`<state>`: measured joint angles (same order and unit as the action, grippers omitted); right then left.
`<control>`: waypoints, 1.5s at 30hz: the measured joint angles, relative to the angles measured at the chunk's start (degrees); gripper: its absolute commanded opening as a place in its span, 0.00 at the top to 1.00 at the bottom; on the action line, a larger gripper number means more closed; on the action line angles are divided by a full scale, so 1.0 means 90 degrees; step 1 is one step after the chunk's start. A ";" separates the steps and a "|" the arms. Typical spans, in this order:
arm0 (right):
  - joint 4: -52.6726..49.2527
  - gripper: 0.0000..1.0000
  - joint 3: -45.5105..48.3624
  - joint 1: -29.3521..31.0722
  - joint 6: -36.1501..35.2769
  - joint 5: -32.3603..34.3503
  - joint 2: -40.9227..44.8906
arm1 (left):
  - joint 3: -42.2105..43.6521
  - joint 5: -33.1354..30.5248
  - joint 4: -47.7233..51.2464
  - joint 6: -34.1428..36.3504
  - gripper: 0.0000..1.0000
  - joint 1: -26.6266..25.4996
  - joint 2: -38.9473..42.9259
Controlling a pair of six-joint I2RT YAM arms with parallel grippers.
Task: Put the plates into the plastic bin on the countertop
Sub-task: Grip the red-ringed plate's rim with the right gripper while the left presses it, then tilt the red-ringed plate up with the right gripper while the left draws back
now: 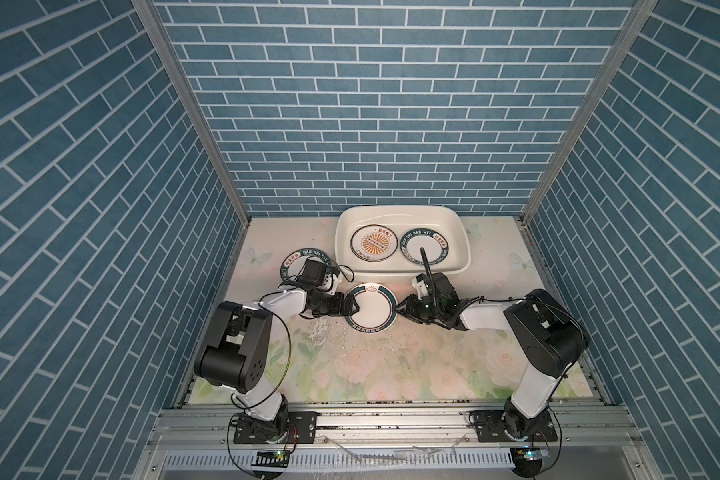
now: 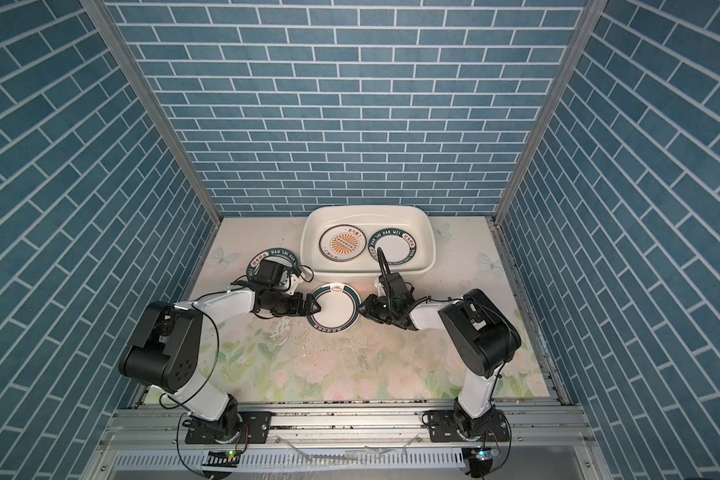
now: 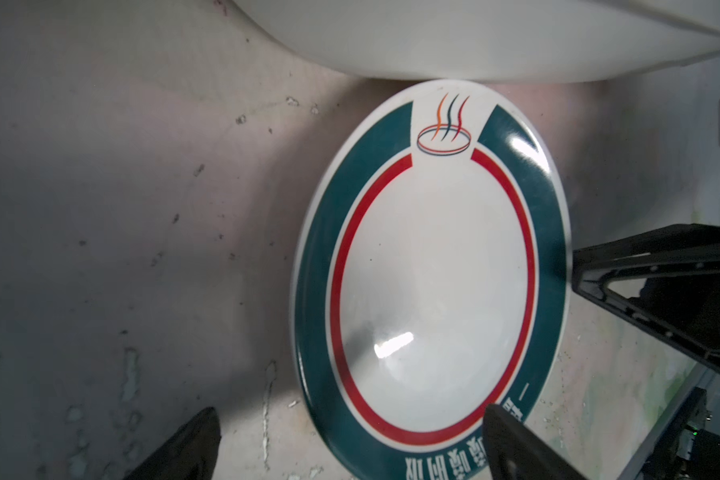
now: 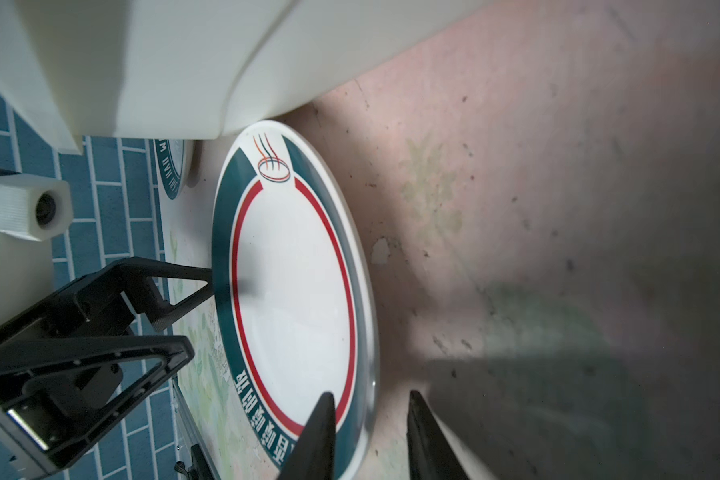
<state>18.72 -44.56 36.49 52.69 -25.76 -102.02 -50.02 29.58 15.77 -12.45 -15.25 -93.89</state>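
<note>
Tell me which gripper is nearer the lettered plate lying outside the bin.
Left. The left gripper is close by the lettered plate, at the red-ringed plate's edge; the right gripper is at that plate's opposite edge, farther off.

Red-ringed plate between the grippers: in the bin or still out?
Out. The red-ringed plate sits on the countertop just in front of the bin, outside its rim.

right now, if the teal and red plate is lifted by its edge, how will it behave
Glare on the plate suggests slick glaze, probably slippery at the rim. It looks rigid, likely lifting whole. Wide and shallow, it may tip if held one-sided.
</note>
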 measured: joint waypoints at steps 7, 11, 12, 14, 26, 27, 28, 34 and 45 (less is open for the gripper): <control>0.0083 0.73 -0.0051 0.0000 0.0005 -0.0138 -0.0199 | -0.0027 0.0347 -0.0104 -0.0126 0.00 0.0000 -0.0158; 0.0238 0.75 -0.0114 0.0000 0.0012 -0.0170 -0.0323 | -0.0049 0.0571 -0.0155 -0.0206 0.00 -0.0005 -0.0226; 0.0272 0.76 -0.0114 0.0000 0.0034 -0.0177 -0.0350 | -0.0066 0.0610 -0.0163 -0.0219 0.00 -0.0007 -0.0240; 0.0425 0.79 -0.0102 0.0000 0.0143 -0.0194 -0.0408 | -0.0083 0.0675 -0.0170 -0.0219 0.00 -0.0007 -0.0270; 0.1197 0.99 0.0107 0.0012 0.0644 -0.0330 -0.0520 | -0.0049 0.0707 -0.0170 -0.0197 0.01 -0.0019 -0.0189; 0.1219 1.00 0.0124 0.0012 0.0665 -0.0333 -0.0520 | -0.0022 0.0692 -0.0172 -0.0187 0.01 -0.0019 -0.0138; 0.1246 1.00 0.0134 0.0012 0.0670 -0.0335 -0.0520 | 0.0012 0.0670 -0.0170 -0.0182 0.00 -0.0019 -0.0068; 0.1307 1.00 0.0163 0.0012 0.0670 -0.0369 -0.0520 | 0.0095 0.0372 -0.0061 -0.0075 0.01 -0.0017 0.0393; 0.1178 1.00 0.0221 0.0012 0.0682 -0.0950 -0.0495 | 0.0172 -0.0345 0.0357 0.0362 0.00 0.0614 0.2154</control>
<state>29.32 -42.57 36.60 58.83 -34.30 -106.48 -48.47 26.48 18.98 -9.19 -9.72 -74.50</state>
